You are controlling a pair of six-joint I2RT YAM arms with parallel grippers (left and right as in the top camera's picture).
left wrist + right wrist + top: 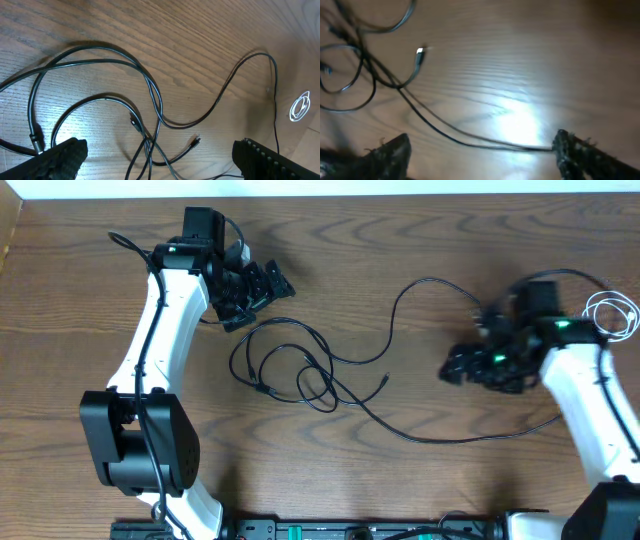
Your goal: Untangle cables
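Observation:
Several thin black cables (pixel 290 370) lie looped and crossed on the wooden table between the arms. One long strand (pixel 470 437) trails off to the right, and a free plug end (pixel 385 380) lies apart from the knot. My left gripper (pixel 255 288) hovers open just above the tangle's upper left. In the left wrist view the crossed cables (pixel 150 145) and the plug (pixel 196 141) lie between its wide-spread fingers (pixel 62 159). My right gripper (pixel 457 366) is open right of the tangle. In the blurred right wrist view one black strand (pixel 470 142) runs between its fingers (pixel 577 155). A coiled white cord (pixel 615 315) lies far right.
The thicker black arm wires (pixel 560 275) arc over the right arm. The table's far edge (pixel 320 194) runs along the top. Bare wood (pixel 420 490) lies in front of the cables, and the arm bases (pixel 140 450) stand at the near edge.

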